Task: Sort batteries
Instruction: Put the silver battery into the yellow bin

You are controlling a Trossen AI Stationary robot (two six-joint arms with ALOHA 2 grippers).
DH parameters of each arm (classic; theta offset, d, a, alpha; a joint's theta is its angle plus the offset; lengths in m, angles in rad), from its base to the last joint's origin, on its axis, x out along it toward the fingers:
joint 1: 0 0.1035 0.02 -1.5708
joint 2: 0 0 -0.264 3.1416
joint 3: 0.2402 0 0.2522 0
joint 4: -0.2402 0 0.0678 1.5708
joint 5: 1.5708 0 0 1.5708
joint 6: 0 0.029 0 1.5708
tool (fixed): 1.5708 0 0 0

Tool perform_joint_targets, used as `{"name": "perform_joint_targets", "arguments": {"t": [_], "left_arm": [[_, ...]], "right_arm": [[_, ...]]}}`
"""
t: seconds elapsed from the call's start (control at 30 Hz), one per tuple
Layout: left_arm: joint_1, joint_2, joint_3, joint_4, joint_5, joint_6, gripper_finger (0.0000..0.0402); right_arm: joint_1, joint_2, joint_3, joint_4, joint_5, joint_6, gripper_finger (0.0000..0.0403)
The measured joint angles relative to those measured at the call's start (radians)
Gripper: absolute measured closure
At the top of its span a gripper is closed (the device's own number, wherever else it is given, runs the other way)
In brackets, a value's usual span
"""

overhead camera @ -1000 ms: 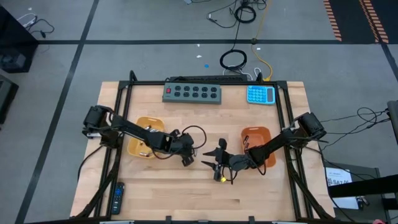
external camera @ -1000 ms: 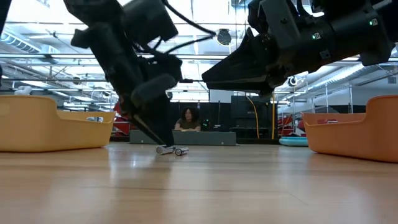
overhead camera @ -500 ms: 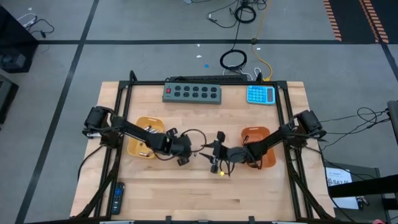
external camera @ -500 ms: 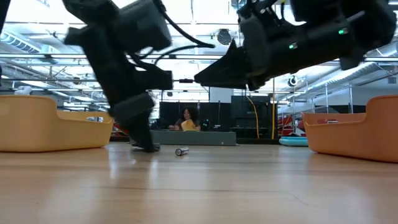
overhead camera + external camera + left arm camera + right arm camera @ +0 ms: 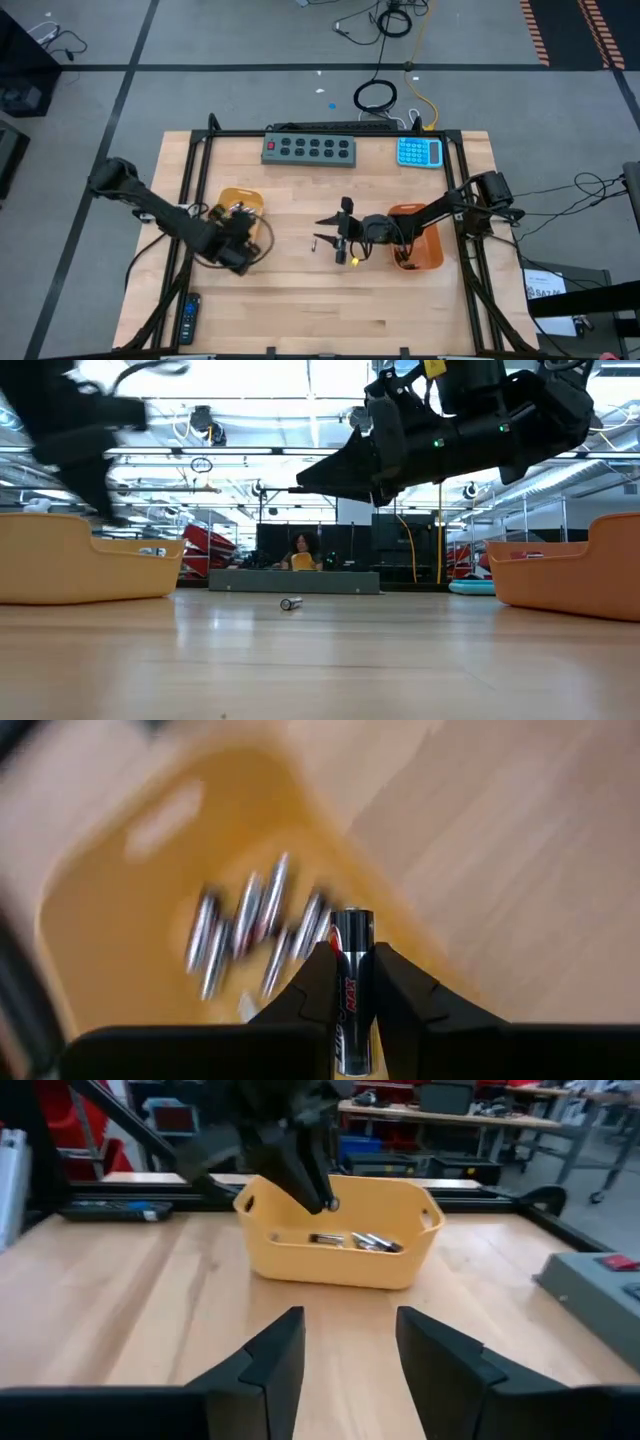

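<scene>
L arm reaches in from the table's left edge, its left gripper (image 5: pixel 352 982) over the yellow tray (image 5: pixel 241 203), fingers (image 5: pixel 318 982) pinching a dark battery (image 5: pixel 351 965) w/ red label, held along the fingers w/ its metal cap pointing out. Below it in the tray: a cluster of silvery batteries (image 5: pixel 250 920), lying loose, blurred. Black remote (image 5: pixel 189 317) sits near the front-left table corner, well apart.

Mid-table, one small silvery battery (image 5: pixel 291 603) lies on its side on bare wood, alone, between the two trays.

R arm stretches from the right edge across the orange tray (image 5: pixel 434 255) toward centre; right gripper (image 5: pixel 347 1355) hangs above the wood near that lone battery, fingers spread, nothing between them. Grey power strip (image 5: pixel 309 149) and blue calculator (image 5: pixel 419 152) sit at the back edge.
</scene>
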Motion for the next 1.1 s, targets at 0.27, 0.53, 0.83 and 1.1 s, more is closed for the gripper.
{"name": "perform_joint_targets", "arguments": {"t": [0.27, 0.53, 0.83, 1.1], "left_arm": [[-0.025, -0.04, -0.078, 0.017, 0.077, -0.014, 0.025], [0.135, 0.008, 0.005, 0.338, 0.024, 0.295, 0.0116], [0.282, 0.28, 0.04, 0.886, 0.225, 0.564, 0.0153], [0.297, 0.498, 0.196, 0.876, 0.245, 0.635, 0.0167]], "right_arm": [[0.05, 0.0, 0.0, -0.056, -0.006, 0.102, 0.0253], [0.119, 0.0, 0.0, -0.098, 0.126, 0.167, 0.0253], [0.198, 0.0, 0.0, -0.164, 0.308, 0.259, 0.0253], [0.236, -0.054, 0.0, -0.255, 0.505, 0.283, 0.0253]]}}
